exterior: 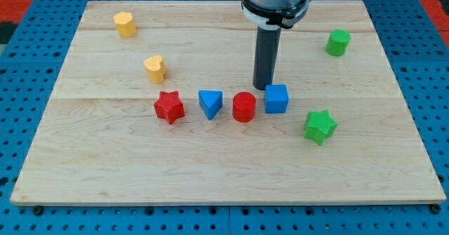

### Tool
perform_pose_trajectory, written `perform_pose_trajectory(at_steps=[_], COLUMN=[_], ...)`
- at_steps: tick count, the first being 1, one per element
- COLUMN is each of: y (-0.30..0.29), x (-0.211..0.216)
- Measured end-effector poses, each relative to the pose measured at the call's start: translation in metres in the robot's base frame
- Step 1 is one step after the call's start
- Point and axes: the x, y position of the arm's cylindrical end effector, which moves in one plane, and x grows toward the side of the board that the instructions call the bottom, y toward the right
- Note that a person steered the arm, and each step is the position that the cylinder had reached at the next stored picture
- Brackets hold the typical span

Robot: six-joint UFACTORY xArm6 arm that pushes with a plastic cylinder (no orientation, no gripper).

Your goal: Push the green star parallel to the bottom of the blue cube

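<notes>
My arm is cut off at the view's top; only the grey collar and the dark rod show. I have no hand, so nothing is grasped or clenched, only my tip (263,88) rests on the bench (224,172). The tip stands just beside the blue cube (276,99), at its upper left corner; I cannot tell if they touch, because the cube hides part of the tip's end.

The green star (320,126) lies near the cube, to the view's right & a bit lower, apart from it & from my tip.

Left of the cube come, in a row, the red cylinder (243,106), very close to the cube, then the blue triangle (210,103) & the red star (169,106). The yellow heart (154,69) is above the red star; a second yellow block (125,24) sits far at the top left, its shape hard to make out. A green block (337,43), approx. a cylinder, is at the top right.

No label or writing is readable anywhere.
</notes>
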Motion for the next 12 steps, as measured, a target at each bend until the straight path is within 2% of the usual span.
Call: perform_pose_trajectory(at_steps=[2, 3, 5, 6, 8, 12], y=[-0.006, 0.014, 0.088, 0.090, 0.056, -0.031], x=[-0.006, -0.015, 0.043, 0.073, 0.108, 0.085])
